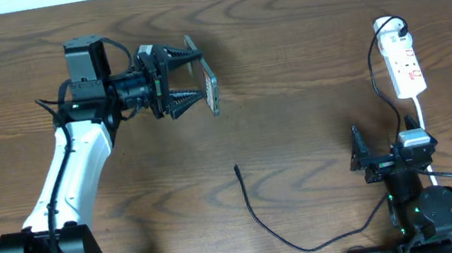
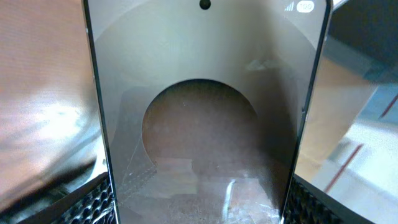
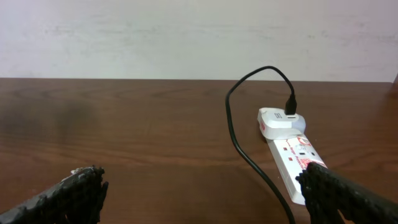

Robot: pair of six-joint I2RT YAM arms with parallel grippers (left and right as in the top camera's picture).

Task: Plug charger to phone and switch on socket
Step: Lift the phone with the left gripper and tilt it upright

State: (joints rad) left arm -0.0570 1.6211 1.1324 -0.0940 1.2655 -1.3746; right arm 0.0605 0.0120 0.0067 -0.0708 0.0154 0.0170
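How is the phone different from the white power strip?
The phone is held on edge in the left gripper; the power strip lies flat on the table. The phone is brownish; the power strip is white with red marks. Both are flat oblongs.

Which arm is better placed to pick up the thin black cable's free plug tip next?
Right. The right tool is open and empty, while the left tool is shut on the flat brown-bronze phone. The thin black cable's tip lies free between them.
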